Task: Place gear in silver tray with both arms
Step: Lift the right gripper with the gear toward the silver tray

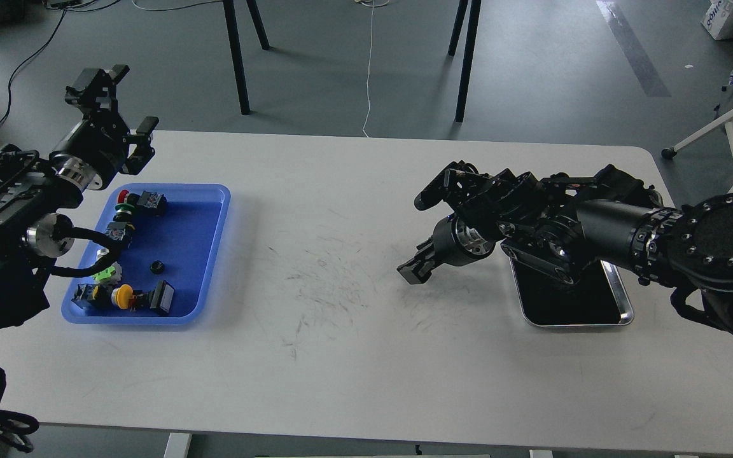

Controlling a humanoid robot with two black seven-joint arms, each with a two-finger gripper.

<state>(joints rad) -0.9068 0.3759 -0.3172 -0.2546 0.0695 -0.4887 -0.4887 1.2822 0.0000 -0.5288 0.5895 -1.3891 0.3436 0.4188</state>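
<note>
Left gripper (123,102) hangs spread wide, empty, above the blue tray (214,242). Right gripper (414,272) – finger state unreadable – hovers beside the silver tray (621,316).

The table (354,210) is showing a white top with grey scuff marks. The tray (210,210) is showing plain blue. The silver tray (621,305) is showing a bright metal rim around a dark bottom. Both arms (608,229) are showing black with silver rings.

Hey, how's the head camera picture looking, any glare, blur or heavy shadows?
Head view: sharp, evenly lit; soft shadows under the right gripper and beside the blue tray; the silver tray bottom reflects dark, no harsh glare; the left gripper is crisp.
</note>
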